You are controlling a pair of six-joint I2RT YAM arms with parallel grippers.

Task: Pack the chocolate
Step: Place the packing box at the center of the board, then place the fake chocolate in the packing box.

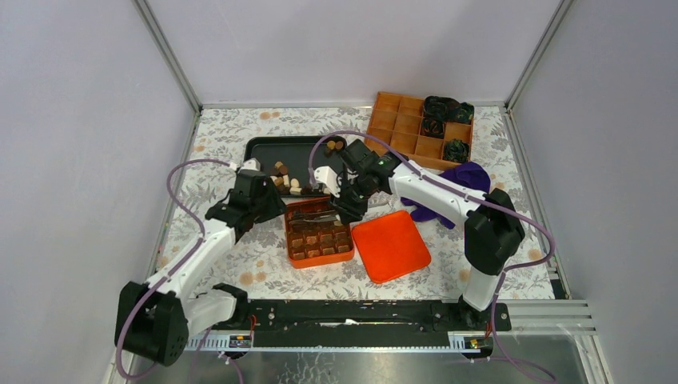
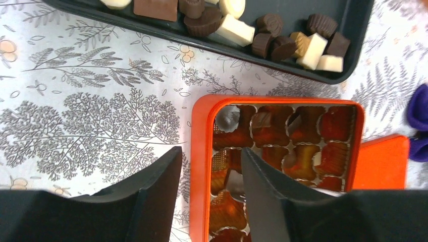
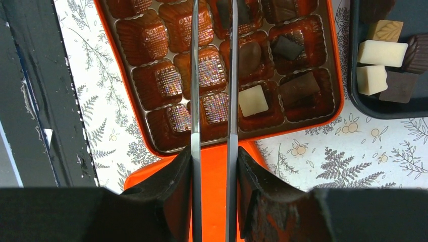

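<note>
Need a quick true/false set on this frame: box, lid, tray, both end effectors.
1. The orange lid is on the box. False: it lies on the table beside the box.
2. The right end effector holds metal tweezers. True.
3. The left end effector grips a chocolate. False: it is open and empty.
4. A white chocolate sits in a box cell. True.
5. The black tray is empty. False: chocolates lie in it.
</note>
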